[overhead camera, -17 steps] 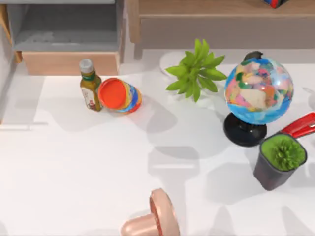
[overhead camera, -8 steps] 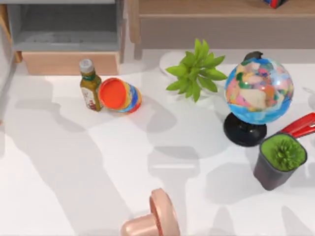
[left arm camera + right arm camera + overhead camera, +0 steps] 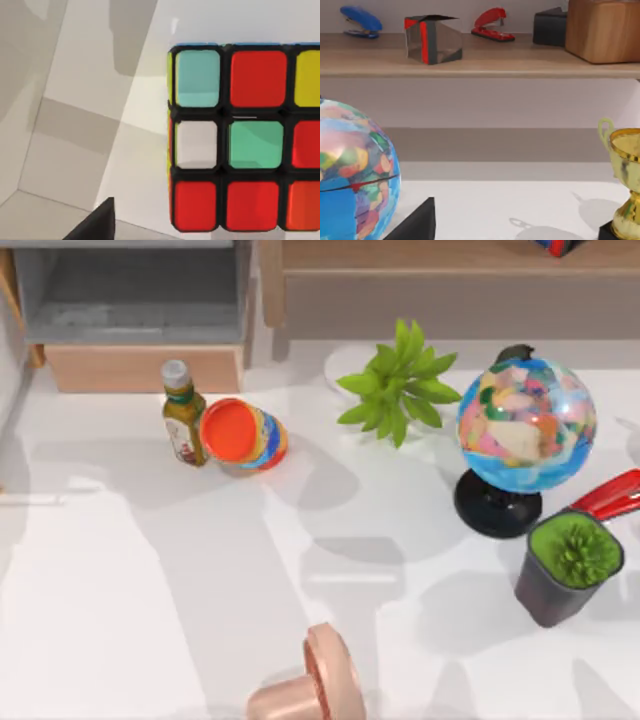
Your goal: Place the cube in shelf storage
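Observation:
The cube is very close in the left wrist view: a black grid with red, green, white, pale blue and yellow squares, over a white surface. A dark part of my left gripper shows beside and apart from it. The shelf storage runs along the table's back right, a tan board over a taupe front panel. From the right wrist view its board is straight ahead, beyond the globe. A dark part of my right gripper sits at the edge there.
On the table stand a sauce bottle, a striped container with an orange lid, a leafy plant, the globe, a potted plant, a red stapler and a pink object. The shelf board holds staplers, a mirrored box and a wooden box. A gold trophy stands nearby.
The arm shadows on the left half of the table have shifted between the frames. None of the objects on the table has moved.

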